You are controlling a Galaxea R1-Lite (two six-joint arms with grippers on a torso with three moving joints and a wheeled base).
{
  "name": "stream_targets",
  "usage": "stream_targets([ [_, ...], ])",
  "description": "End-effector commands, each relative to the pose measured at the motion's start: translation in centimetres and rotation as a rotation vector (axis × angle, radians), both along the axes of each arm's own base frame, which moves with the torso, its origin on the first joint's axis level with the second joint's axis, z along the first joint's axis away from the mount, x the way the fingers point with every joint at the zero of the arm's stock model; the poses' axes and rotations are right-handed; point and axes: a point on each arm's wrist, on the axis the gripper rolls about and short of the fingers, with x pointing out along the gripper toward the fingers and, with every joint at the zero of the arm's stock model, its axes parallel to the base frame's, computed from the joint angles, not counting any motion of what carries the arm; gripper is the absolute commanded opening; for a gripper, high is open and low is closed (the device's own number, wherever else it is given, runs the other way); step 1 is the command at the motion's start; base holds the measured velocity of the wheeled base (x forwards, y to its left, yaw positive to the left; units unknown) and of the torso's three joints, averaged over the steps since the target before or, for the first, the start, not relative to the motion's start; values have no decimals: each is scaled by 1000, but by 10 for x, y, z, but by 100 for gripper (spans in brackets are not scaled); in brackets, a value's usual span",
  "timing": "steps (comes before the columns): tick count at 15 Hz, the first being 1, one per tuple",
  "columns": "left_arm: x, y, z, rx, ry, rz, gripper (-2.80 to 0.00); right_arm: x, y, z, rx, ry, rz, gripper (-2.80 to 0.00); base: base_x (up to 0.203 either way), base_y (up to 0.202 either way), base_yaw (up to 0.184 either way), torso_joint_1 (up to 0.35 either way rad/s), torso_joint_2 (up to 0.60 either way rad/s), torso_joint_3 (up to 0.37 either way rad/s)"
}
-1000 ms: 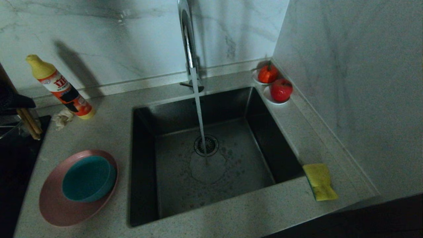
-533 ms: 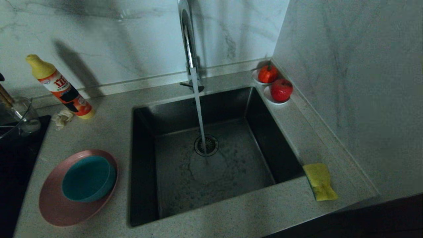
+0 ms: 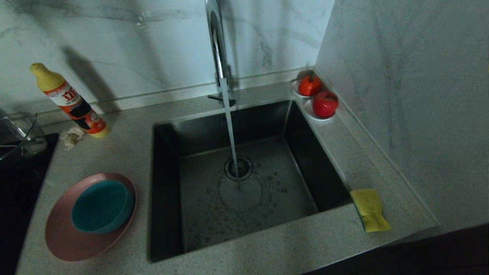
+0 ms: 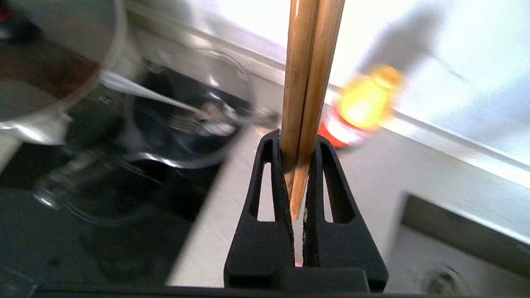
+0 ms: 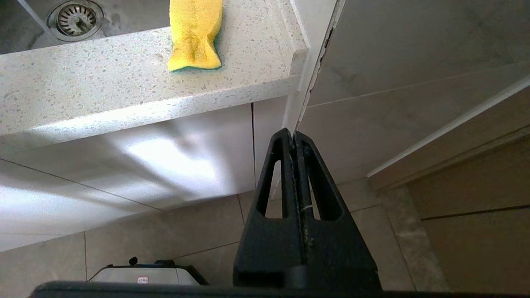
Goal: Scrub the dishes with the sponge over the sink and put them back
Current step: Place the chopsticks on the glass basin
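Two thin wooden chopsticks are pinched together between the fingers of the left hand, seen only from the left wrist camera; the hand is closed nearly all the way on them, gripping close to one end so that most of their length sticks out past the fingertips. This hand is off to the left of the sink, out of the head camera's sight, near a clear glass container and a yellow-capped detergent bottle. Because the grip sits so near one end, the long free ends could likely swing wide and knock the bottle or the glass, or the pair could twist, splay or slip out on the way away from the sink. A steady stream runs from the chrome faucet onto the drain strainer, so wet, smooth sticks would probably be harder to hold. The right hand hangs parked in front of the worktop edge, fully closed and holding nothing, while the yellow sponge lies at the sink's front right corner, partly over the basin rim; a clumsy grab might push it into the sink. The teal bowl sits inside the pink plate on the worktop left of the sink, untouched. Two red fruits on white saucers stand at the back right corner.
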Motion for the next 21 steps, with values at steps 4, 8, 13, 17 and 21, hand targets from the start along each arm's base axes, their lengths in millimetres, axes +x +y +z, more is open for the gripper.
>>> stream_targets([
  [4,41,47,-26,46,32,64,-280,0,0,0,0,0,0,-280,0,0,0,0,0,0],
  [8,65,82,-42,118,4,115,-280,0,0,0,0,0,0,-280,0,0,0,0,0,0],
  [13,95,119,-79,142,34,182,-280,0,0,0,0,0,0,-280,0,0,0,0,0,0],
  [17,116,140,-117,151,28,217,-280,0,0,0,0,0,0,-280,0,0,0,0,0,0],
  [21,131,151,-134,151,16,247,-280,0,0,0,0,0,0,-280,0,0,0,0,0,0],
])
